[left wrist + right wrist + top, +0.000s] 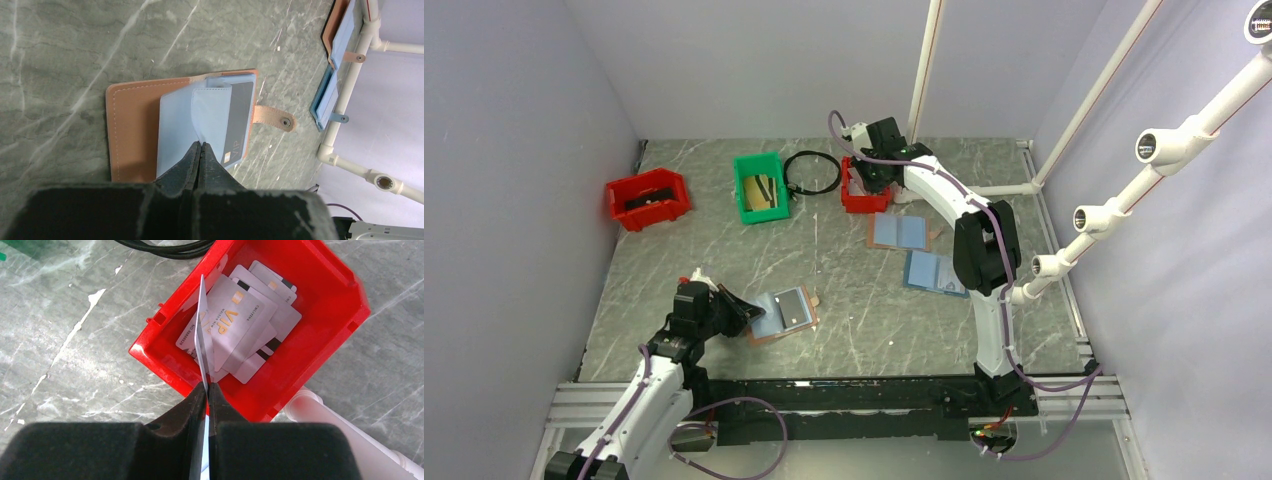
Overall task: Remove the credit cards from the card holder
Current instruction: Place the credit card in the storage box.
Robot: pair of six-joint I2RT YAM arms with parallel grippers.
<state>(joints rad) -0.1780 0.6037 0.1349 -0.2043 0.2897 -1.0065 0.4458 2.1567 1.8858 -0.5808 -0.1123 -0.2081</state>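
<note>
The card holder point(782, 313) lies open at the front left, its reddish-brown cover point(132, 130) down and its pale blue pages point(175, 135) up. A dark grey credit card point(240, 120) shows in its right page, beside the side tab point(272, 116). My left gripper point(200, 145) is shut, its tips pinching the edge of a lifted pale blue page point(212, 112). My right gripper point(206, 385) is shut on a pale credit card point(202, 330), held edge-on above a small red bin point(305, 365) that holds several pale cards point(235, 315). In the top view this gripper point(865, 180) hangs over the bin point(861, 203) at the back.
Two more open holders lie at mid right, one with a brown cover point(899, 232) and one with a blue cover point(934, 272). A green bin point(761, 187), a second red bin point(648, 197) and a black cable ring point(812, 172) stand at the back. White pipes point(1064, 260) run along the right.
</note>
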